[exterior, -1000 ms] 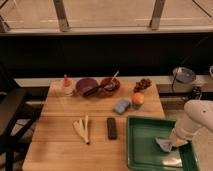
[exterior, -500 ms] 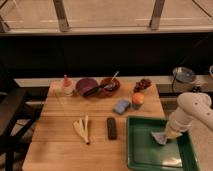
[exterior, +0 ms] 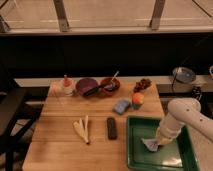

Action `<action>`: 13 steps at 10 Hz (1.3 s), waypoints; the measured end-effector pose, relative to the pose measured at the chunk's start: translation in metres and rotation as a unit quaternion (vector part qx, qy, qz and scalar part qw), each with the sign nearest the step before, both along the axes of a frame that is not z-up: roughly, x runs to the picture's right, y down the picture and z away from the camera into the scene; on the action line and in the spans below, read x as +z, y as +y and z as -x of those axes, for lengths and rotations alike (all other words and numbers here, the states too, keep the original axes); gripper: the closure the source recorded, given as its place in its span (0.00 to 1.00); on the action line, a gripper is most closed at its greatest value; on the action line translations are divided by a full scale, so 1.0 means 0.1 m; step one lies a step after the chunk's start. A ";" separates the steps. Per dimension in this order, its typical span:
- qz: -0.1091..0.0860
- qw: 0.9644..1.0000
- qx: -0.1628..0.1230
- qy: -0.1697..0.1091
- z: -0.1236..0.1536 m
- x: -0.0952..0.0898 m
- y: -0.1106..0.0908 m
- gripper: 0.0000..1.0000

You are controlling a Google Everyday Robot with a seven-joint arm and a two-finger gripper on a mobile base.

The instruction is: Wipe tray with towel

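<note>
The green tray (exterior: 137, 159) lies at the front right corner of the wooden table. The grey-blue towel (exterior: 149, 144) rests on the tray floor near its middle, pressed under the tip of my arm. My gripper (exterior: 159, 140) points down onto the towel's right side, shut on the towel. The white arm comes in from the right and covers the tray's right part.
On the table (exterior: 60, 140) sit a light-blue sponge block (exterior: 121, 106), an orange fruit (exterior: 137, 99), a dark bar (exterior: 112, 127), bananas, two bowls (exterior: 87, 86), a small bottle (exterior: 66, 84) and dark grapes (exterior: 143, 84). A metal pan (exterior: 183, 75) stands at the back right.
The arm has swept the towel leftward and toward the tray's middle from its earlier spot nearer the right side.
</note>
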State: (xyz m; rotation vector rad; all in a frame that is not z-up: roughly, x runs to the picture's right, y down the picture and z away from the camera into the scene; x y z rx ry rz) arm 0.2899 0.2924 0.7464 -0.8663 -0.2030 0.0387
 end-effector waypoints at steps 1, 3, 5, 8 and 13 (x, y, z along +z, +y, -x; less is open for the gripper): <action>0.006 1.000 0.001 -0.003 -0.01 -0.07 0.13 1.00; 0.019 1.000 0.002 0.005 -0.12 -0.13 0.27 1.00; 0.020 0.999 0.010 0.031 -0.38 -0.13 0.22 1.00; 0.007 0.998 0.008 0.061 -0.58 0.06 -0.16 1.00; -0.008 1.000 -0.014 0.021 -0.10 0.15 -0.32 1.00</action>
